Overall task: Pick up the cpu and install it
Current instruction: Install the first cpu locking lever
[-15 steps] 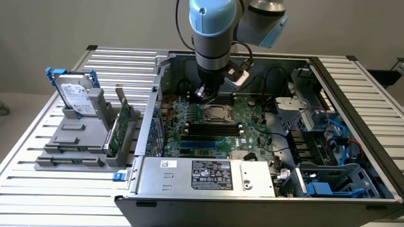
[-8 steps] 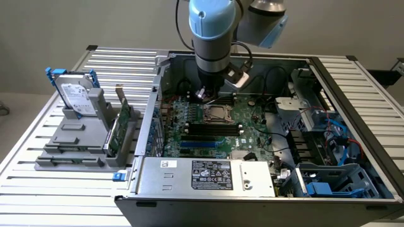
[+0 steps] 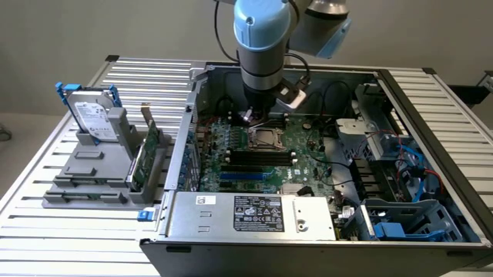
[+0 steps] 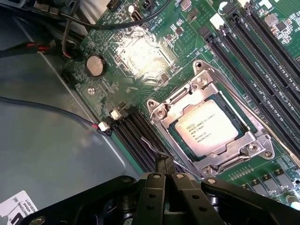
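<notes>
a slatted table (image 3: pixel 46 242) carries one opened computer case (image 3: pixel 431 98), laid on its side so that the single robot arm (image 3: pixel 262 46) can reach straight down into it. one grey fixture (image 3: pixel 85 184) at the exterior view's left props one hard drive (image 3: pixel 94 118) upright in blue brackets, well apart from the work, probably to keep parts within easy reach. inside the case lies one green motherboard (image 4: pixel 117 93), bearing one metal-framed socket (image 4: pixel 161 112). the one cpu (image 4: pixel 206 129) sits flat inside that socket, its silver printed top showing through the frame's window, so the placing looks done. the gripper (image 4: pixel 165 164) hangs low just beside the socket's edge, its fingers drawn together and carrying no chip; their tips meet at the thin wire lever (image 4: pixel 150 144) that runs along the frame, though whether they pinch it or merely touch it cannot be told. one round coin cell (image 4: pixel 95 65) rests on the board, apart from the socket.
</notes>
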Controlling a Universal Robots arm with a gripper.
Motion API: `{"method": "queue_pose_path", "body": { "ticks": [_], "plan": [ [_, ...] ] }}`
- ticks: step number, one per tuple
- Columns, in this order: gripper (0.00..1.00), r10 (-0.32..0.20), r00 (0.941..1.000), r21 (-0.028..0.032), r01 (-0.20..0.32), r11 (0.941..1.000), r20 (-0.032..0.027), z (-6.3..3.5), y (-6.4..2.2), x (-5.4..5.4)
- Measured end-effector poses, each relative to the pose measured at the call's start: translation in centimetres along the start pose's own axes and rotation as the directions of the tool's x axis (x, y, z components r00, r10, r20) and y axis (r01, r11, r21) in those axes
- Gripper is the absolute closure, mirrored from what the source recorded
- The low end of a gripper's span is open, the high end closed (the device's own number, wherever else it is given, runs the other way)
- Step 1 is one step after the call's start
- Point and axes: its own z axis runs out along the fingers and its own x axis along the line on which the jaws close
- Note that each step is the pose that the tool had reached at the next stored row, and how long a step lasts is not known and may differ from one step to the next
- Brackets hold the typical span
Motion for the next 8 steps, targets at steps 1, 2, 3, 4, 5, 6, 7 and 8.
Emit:
{"method": "queue_pose_path", "body": {
  "ticks": [1,2,3,4,5,6,7,8],
  "plan": [
    [0.89,0.0,1.0,-0.0002,0.0,1.0,0.0002,0.03,0.05,0.03],
    [0.89,0.0,1.0,-0.0005,0.0,1.0,0.0005,0.05,0.1,0.06],
    [0.89,0.0,1.0,-0.0007,0.0,1.0,0.0007,0.08,0.16,0.1],
    [0.89,0.001,1.0,-0.0009,-0.001,1.0,0.0008,0.11,0.21,0.13],
    [0.89,0.001,1.0,-0.0011,-0.001,1.0,0.0009,0.13,0.26,0.16],
    [0.89,0.001,1.0,-0.0014,-0.001,1.0,0.001,0.15,0.29,0.18],
    [0.89,0.002,1.0,-0.0017,-0.002,1.0,0.0009,0.18,0.32,0.2],
    [0.89,0.003,1.0,-0.0021,-0.003,1.0,0.0007,0.2,0.33,0.22]
  ]
}}
